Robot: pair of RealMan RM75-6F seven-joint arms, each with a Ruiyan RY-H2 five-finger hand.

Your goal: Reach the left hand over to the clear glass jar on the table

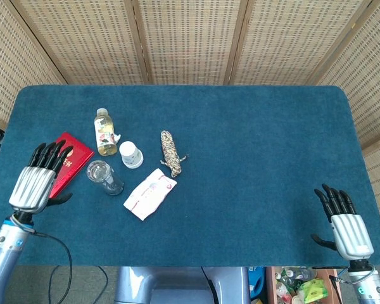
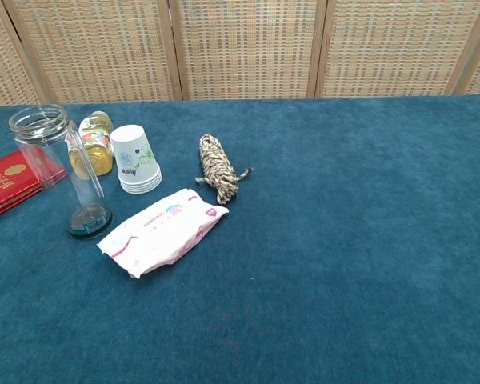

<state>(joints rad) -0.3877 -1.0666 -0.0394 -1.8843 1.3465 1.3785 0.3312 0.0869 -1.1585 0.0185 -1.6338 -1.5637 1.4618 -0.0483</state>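
Observation:
The clear glass jar (image 1: 104,177) (image 2: 60,166) stands upright and lidless on the blue table, left of centre. My left hand (image 1: 38,180) hovers to the jar's left, over the near end of a red booklet (image 1: 68,162), fingers spread and holding nothing; a clear gap separates it from the jar. The chest view does not show this hand. My right hand (image 1: 344,223) hovers open over the table's near right corner, seen only in the head view.
Behind the jar are a small bottle of yellow liquid (image 1: 104,132) (image 2: 93,144) on its side and a stack of white paper cups (image 1: 131,154) (image 2: 136,158). A wipes packet (image 1: 150,193) (image 2: 162,230) lies right of the jar, a rope bundle (image 1: 171,152) (image 2: 217,168) beyond. The red booklet (image 2: 8,182) lies left.

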